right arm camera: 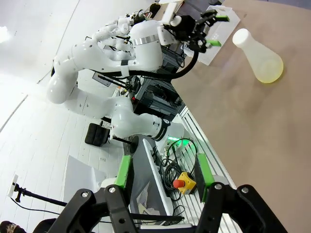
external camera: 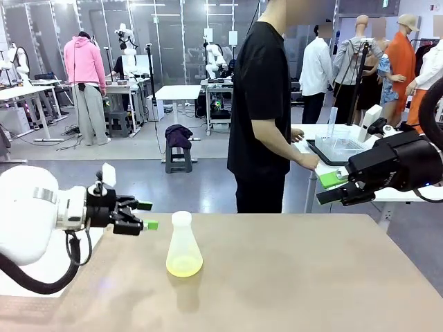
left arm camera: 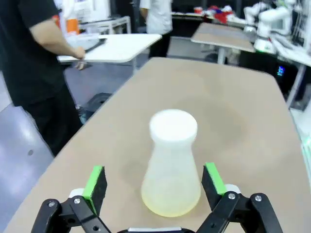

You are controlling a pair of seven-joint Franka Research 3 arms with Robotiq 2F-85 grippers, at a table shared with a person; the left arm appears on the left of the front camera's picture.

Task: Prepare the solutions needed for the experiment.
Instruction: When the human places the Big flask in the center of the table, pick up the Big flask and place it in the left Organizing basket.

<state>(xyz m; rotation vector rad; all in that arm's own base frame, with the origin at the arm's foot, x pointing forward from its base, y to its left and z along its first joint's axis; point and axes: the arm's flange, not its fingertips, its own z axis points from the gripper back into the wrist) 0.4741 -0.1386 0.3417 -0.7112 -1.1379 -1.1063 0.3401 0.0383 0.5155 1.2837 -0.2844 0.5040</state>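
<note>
While the flask (external camera: 185,245) with the solutions (external camera: 184,265) stands mid-table in front view, the left gripper (external camera: 147,215) hangs spread at its 9 o'clock. Left wrist: flask between open pads (left arm camera: 95,183), untouched. Right wrist: right gripper (right arm camera: 163,173) parted, empty; flask at 2 o'clock.

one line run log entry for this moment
flask: upright on table, thin yellow liquid at bottom | left claw: open, beside flask, not touching | right claw: open, empty, raised
</note>
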